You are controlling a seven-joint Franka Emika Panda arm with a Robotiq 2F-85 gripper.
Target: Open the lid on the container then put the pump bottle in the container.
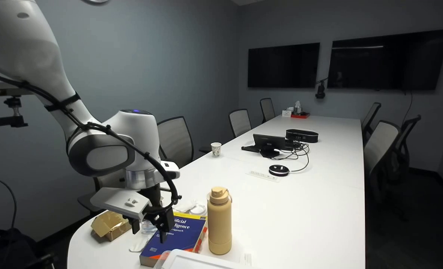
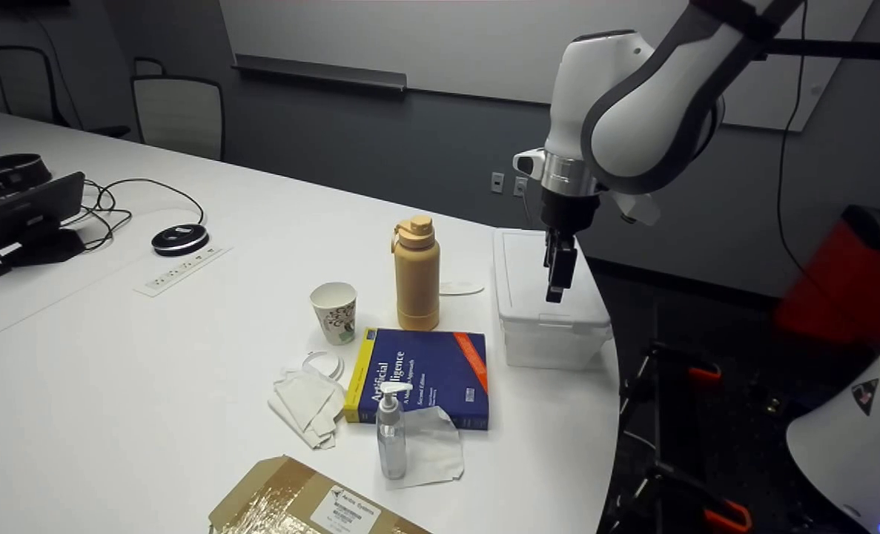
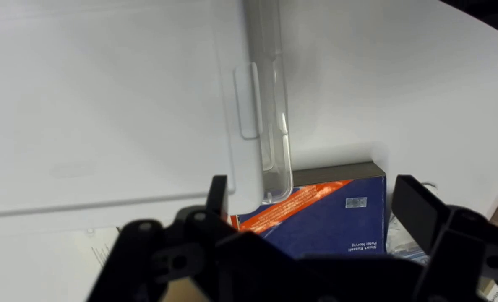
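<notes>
the lid (image 2: 520,274) comes first

i hold the gripper (image 3: 311,196) wide and empty, pointing down near the lid's tab (image 3: 247,100) — spread, i judge, to take that edge. the lid still covers the translucent plastic container (image 2: 547,348), so nothing can go in yet. the pump bottle (image 2: 391,443) stands upright just beside the artificial intelligence textbook (image 2: 440,363), well apart from the container — a spot that should leave the lid room to lift.
</notes>
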